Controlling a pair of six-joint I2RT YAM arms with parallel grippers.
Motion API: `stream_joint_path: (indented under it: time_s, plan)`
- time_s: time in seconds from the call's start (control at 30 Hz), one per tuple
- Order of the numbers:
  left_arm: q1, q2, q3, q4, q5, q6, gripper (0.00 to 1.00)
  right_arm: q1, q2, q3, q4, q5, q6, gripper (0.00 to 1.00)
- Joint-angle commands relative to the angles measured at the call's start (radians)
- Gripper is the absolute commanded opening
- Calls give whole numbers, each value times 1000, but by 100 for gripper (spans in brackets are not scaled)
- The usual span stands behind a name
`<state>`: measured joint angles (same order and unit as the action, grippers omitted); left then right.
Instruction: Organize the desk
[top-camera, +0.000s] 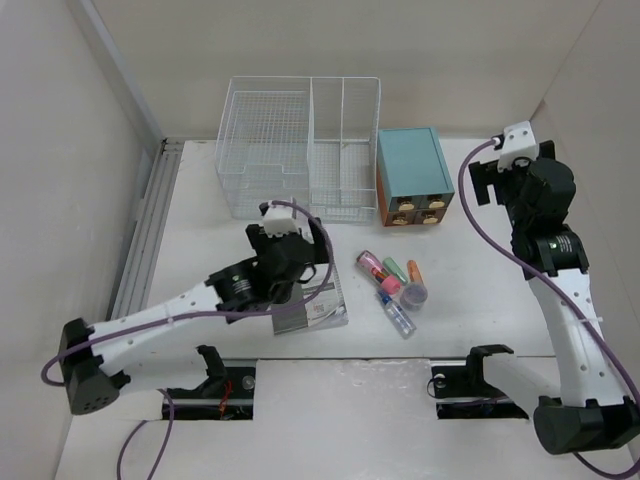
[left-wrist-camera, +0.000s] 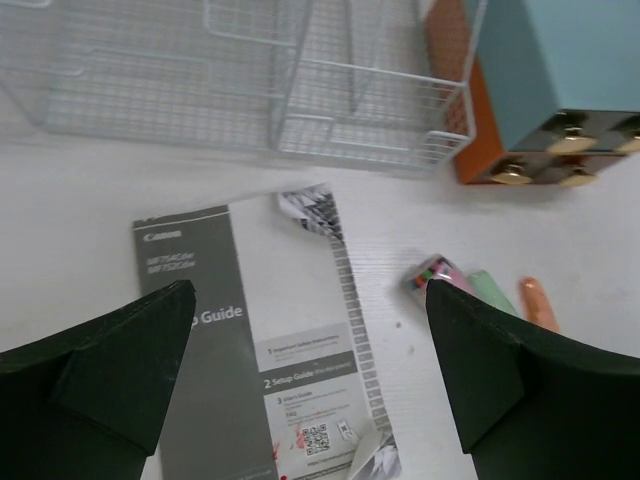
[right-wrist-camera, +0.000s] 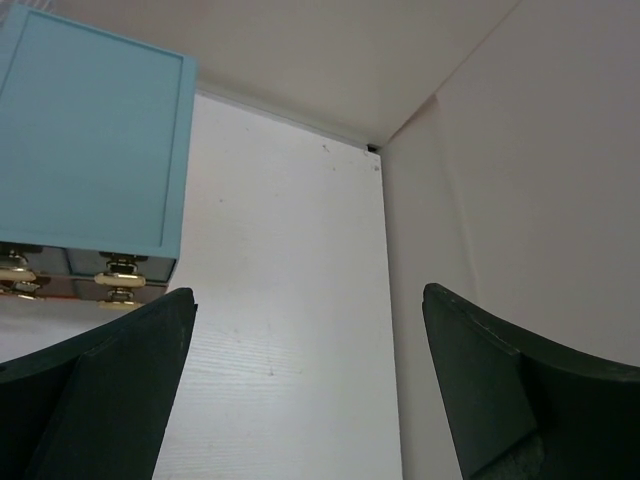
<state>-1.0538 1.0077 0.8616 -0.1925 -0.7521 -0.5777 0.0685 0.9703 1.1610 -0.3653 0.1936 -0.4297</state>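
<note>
Desk (top-camera: 480, 320) is the white tabletop, taking up the whole workspace in front of both arms. Loose items sit mid-desk, storage along the back edge.

Left gripper (left-wrist-camera: 310, 300): jaws wide apart, holding nothing. It hangs directly over the booklet (left-wrist-camera: 250, 330), which lies flat on the desk. In the left wrist view the booklet's long axis runs away from the gripper toward the wire basket (top-camera: 300, 140), skewed slightly. The jaws straddle it across its short side: the left finger overlaps the left edge, the right finger sits past the right edge. The jaws are well above the paper.

Right gripper (right-wrist-camera: 308, 300): also wide open and empty. It is parked high at the far right over bare desk, between the drawer box (top-camera: 410, 170) and the side wall (right-wrist-camera: 520, 180), well apart from all the loose items.

Pens (top-camera: 395, 280) form a small cluster just right of the booklet, between the two arms, long axes mostly pointing diagonally front to back. They are nearer the left gripper.

Judgement: the booklet is the left arm's job, since it is already under that arm and the basket is straight ahead along the booklet's long axis. A flat sheet on a flat top gives a pinch nothing to grab, so it probably needs an edge lift or a slide. The corner curl at the far end looks like the best entry.
</note>
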Motion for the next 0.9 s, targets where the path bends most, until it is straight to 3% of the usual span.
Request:
stream_joint_path:
  time_s: [0.0, 0.07, 0.1, 0.13, 0.23, 0.3, 0.33, 0.37, 0.4, 0.43, 0.47, 0.57, 0.63, 0.7, 0.87]
  plan:
    - [-44, 132, 155, -319, -264, -177, 100, 28, 20, 35, 40, -43, -76, 100]
    - [-54, 149, 191, -317, -247, -179, 100, 48, 39, 49, -19, -138, -148, 100]
    - [-54, 116, 165, -183, -206, -69, 100, 48, 50, 60, -33, -192, -138, 100]
    - [-54, 80, 133, -95, -76, -9, 100, 48, 65, 60, -34, -266, -97, 100]
    - [9, -99, -27, 113, 97, 4, 92, 48, 105, 49, -86, -513, -84, 98]
    - [34, -188, -131, 140, 146, -42, 83, 60, 201, 64, -153, -742, -69, 72]
    - [43, -266, -162, 140, 146, -59, 74, 60, 244, 75, -164, -799, -32, 19]
    - [43, -300, -191, 140, 146, -91, 71, 74, 324, 95, -164, -847, -21, 12]
    - [43, -354, -246, 149, 146, -108, 70, 95, 359, 107, -173, -941, -21, 12]
    - [43, -374, -268, 150, 146, -122, 67, 114, 392, 118, -173, -966, -21, 20]
    - [43, -391, -288, 150, 146, -138, 63, 132, 451, 147, -173, -990, -11, 55]
    - [43, -402, -352, 139, 131, -197, 52, 224, 524, 189, -141, -1048, 29, 90]
    - [43, -402, -390, 130, 122, -240, 57, 313, 580, 189, -82, -1062, 75, 94]
    - [61, -389, -423, 168, 134, -254, 76, 384, 638, 178, -48, -1019, 121, 97]
    - [147, -359, -564, 267, 218, -275, 78, 522, 705, 115, 151, -846, 253, 99]
